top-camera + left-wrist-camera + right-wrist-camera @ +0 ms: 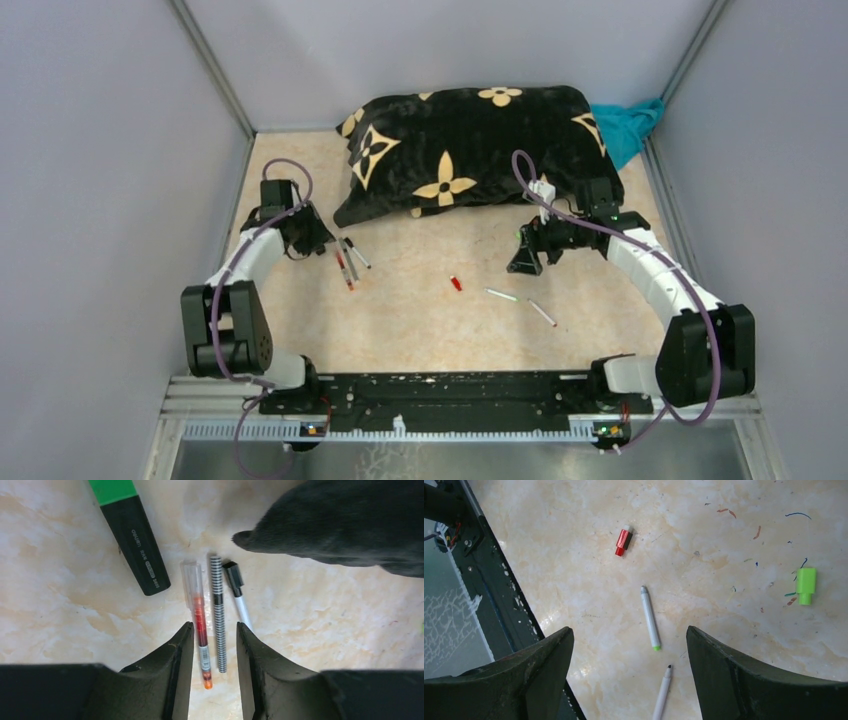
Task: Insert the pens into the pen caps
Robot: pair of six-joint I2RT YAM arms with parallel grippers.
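Observation:
In the left wrist view, three pens lie side by side on the table: a red pen [200, 625] with a clear cap, a black-and-white striped pen [218, 605] and a white pen [239, 597] with a black cap on. My left gripper [214, 626] is open just above them, and the red and striped pens lie on the table below its fingers. A black block [140, 550] with a green end lies to their left. My right gripper [629, 630] hangs wide open over two uncapped white pens, one green-tipped [650, 618] and one black-tipped [662, 690]. A red cap [622, 541] and a green cap [805, 584] lie apart from them.
A black pillow [470, 150] with cream flowers lies across the back, its corner close to the left gripper [318, 240]. A teal cloth [630, 125] sits in the back right corner. The black base rail [450, 395] runs along the near edge. Grey walls close in both sides.

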